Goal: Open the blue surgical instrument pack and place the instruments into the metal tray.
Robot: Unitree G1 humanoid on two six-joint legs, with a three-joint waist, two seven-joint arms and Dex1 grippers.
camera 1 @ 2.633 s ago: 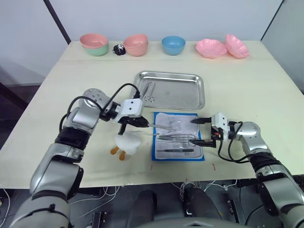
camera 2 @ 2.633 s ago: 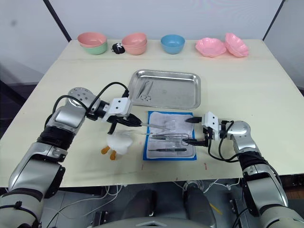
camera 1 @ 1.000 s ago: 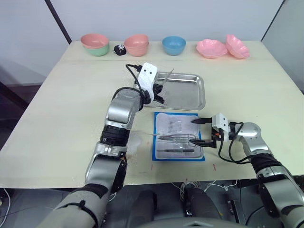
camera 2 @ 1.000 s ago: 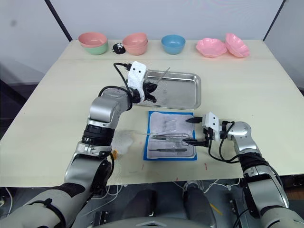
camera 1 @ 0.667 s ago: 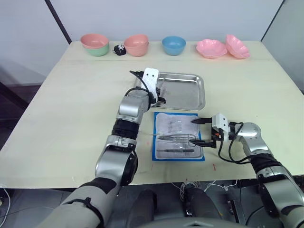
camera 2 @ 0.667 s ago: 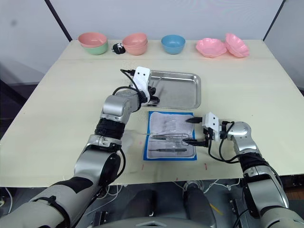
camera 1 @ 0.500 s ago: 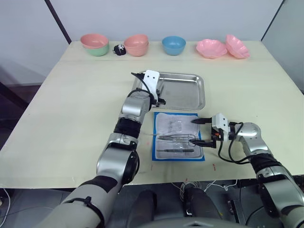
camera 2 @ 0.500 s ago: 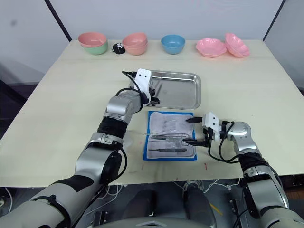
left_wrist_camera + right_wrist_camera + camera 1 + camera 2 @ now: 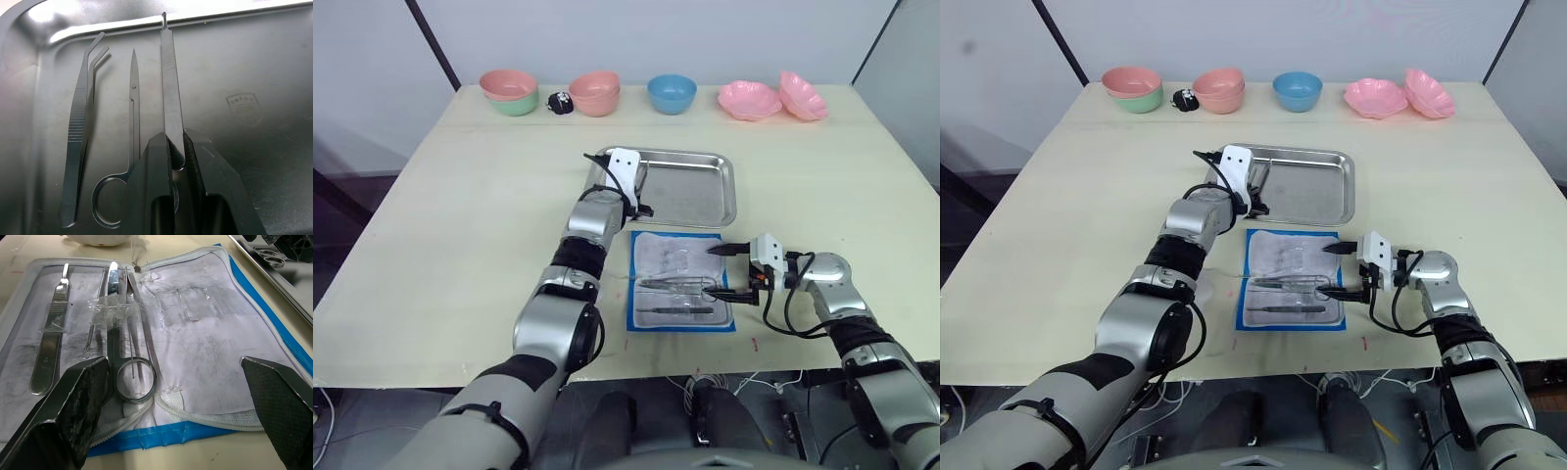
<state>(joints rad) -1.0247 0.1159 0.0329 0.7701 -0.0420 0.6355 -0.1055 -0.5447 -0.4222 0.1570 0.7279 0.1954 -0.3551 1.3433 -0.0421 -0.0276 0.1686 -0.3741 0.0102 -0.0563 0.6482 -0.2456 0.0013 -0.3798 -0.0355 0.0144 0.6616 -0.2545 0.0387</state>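
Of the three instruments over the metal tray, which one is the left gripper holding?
The straight flat handle, pinched between the left gripper's jaws. The bent tweezers and scissors lie loose beside it.

A big pale yellow table [image 9: 460,206] is filling most of the room. Grey-white walls [image 9: 636,34] are standing behind it, with a dark strip [image 9: 433,44] leaning across on the left. Grey floor [image 9: 333,421] and thin wires [image 9: 538,397] are showing under the table's near edge. Soft light is falling evenly.
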